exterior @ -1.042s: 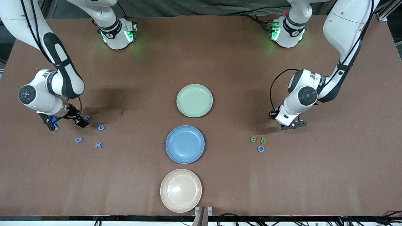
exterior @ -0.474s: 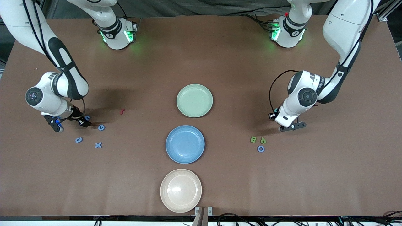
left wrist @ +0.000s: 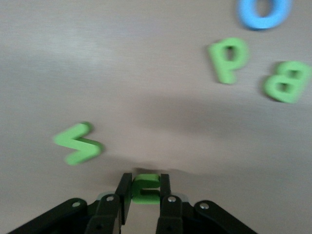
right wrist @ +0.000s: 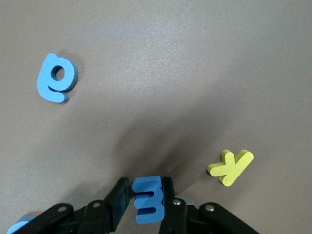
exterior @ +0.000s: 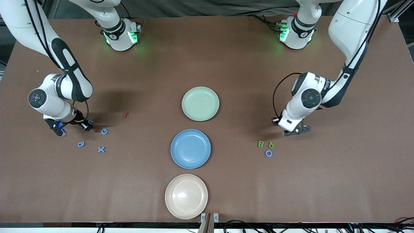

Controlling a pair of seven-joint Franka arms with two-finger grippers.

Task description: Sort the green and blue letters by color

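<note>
Now the left claw pinches a green letter [left wrist: 145, 187], the right claw [right wrist: 146, 202] is still closing on a blue letter [right wrist: 147, 199].

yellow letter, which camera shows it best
The right wrist view: the yellow letter lies in full, unblocked, flat on the table beside the right gripper, which is closing on a blue letter. The front view hides it under the right arm; the left wrist view misses it.

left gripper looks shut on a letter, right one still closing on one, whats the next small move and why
Probably lift both straight up once the right one is shut. The left gripper is shut on a green letter and the right gripper is still closing on a blue m, both low at the table. Raising them first clears the loose letters nearby before carrying them off.
</note>
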